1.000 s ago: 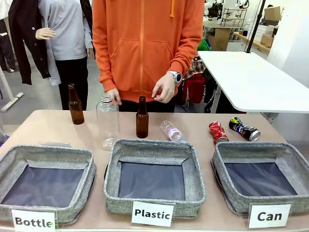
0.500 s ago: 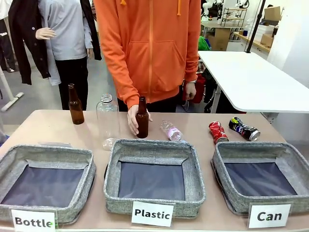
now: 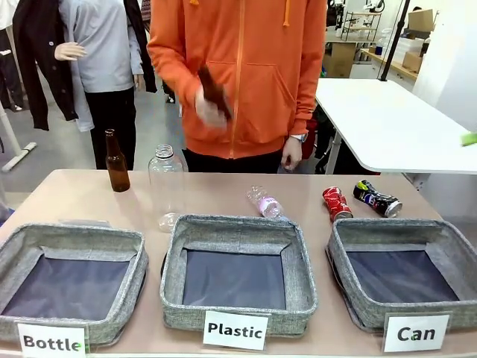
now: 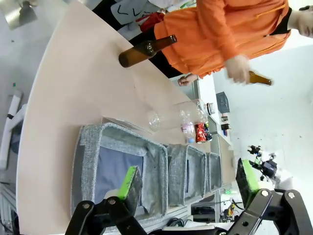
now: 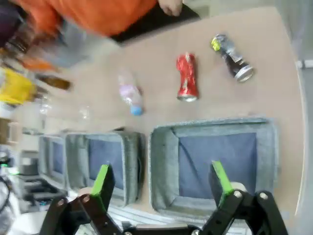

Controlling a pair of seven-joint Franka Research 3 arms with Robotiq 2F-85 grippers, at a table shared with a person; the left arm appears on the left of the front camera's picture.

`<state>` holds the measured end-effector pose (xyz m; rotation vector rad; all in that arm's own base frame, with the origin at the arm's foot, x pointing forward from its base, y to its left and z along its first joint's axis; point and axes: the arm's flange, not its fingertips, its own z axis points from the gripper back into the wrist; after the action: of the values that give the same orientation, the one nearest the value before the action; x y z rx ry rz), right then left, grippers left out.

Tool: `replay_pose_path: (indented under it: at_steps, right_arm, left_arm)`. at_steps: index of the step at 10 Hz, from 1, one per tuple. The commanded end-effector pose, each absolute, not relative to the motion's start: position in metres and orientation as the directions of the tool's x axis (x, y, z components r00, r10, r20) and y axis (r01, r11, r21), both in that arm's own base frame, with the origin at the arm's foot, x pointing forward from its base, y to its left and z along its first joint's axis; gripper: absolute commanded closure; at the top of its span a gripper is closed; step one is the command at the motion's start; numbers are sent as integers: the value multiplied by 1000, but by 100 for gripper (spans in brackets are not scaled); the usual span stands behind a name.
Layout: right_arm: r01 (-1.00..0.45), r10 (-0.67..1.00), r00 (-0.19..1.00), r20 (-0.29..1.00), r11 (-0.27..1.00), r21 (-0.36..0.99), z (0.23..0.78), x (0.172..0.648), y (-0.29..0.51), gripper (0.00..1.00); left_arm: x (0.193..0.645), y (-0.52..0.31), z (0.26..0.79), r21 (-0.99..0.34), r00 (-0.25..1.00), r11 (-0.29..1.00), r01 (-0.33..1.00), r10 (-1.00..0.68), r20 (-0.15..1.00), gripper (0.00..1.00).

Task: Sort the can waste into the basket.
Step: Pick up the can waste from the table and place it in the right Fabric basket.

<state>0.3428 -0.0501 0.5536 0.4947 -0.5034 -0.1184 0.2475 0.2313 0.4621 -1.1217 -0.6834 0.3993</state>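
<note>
Left tool (image 4: 188, 180) open over your bench (image 4: 58, 98).
You see its fingers (image 4: 129, 180) spread above the nearest grey basket (image 4: 88, 147); beyond, a person's blurred hand (image 4: 238, 67) holds a brown bottle (image 4: 260, 78) up off the bench.

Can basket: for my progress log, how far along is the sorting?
Done: nothing; the Can basket is empty. In hand: nothing; the right gripper hangs open, facing that basket, and the left gripper is open too. Left: the red can and the black can, both lying on the table beyond it.
</note>
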Motion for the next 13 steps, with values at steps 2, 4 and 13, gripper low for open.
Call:
replay_pose_path:
  at_steps: [2, 4, 13]
  right_arm:
    - [-58, -18, 947, 322, 973, 225, 536, 410, 12, 0]
    - [-78, 36, 958, 285, 987, 137, 514, 436, 51, 0]
    - [-104, 82, 977, 197, 989, 106, 479, 522, 69, 0]
  left_arm:
    - [248, 234, 463, -915, 726, 396, 73, 608, 321, 0]
    - [248, 234, 463, -915, 726, 396, 73, 608, 321, 0]
    - [189, 286, 525, -892, 763, 437, 113, 537, 360, 0]
